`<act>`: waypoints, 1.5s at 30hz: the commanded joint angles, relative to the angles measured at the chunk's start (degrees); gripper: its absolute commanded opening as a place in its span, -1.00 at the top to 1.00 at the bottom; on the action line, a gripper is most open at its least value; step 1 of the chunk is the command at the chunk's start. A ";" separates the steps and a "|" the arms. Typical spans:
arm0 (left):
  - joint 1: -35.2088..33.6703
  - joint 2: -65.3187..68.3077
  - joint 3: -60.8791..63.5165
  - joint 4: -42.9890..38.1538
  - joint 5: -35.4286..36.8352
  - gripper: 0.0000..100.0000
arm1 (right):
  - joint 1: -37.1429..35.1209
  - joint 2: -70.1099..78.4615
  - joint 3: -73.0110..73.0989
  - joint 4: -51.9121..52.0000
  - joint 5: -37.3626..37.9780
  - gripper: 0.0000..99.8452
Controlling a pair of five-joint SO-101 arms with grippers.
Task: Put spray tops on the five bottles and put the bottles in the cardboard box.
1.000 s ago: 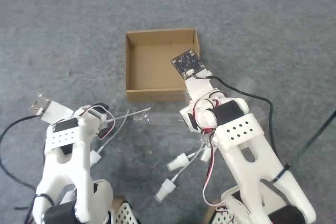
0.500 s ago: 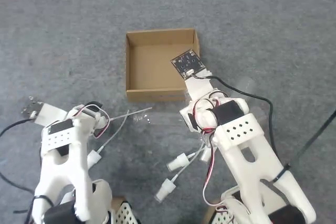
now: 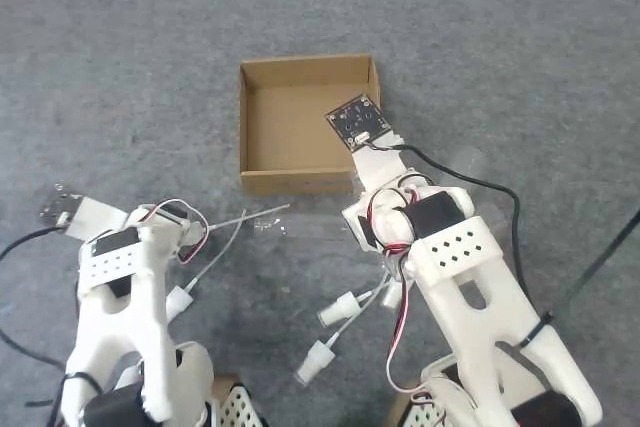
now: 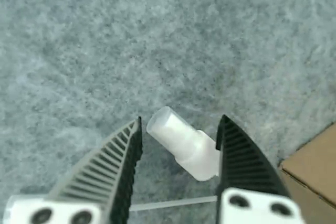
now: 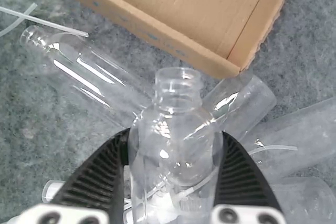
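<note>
Between the ribbed fingers of the right claw sits a clear bottle, pinched round its body with the open neck left free, I'd guess so a top can go on. Other bottles lie just beside the cardboard box (the nearest one uncapped). The left claw is spread either side of a spray top lying on the bench, seemingly lined up to take it. Four more tops lie loose on the grey felt covering.
</note>
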 commanded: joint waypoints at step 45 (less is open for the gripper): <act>4.75 33.05 -29.14 19.34 4.75 0.20 | 0.48 -2.33 -0.18 -1.45 -0.09 0.79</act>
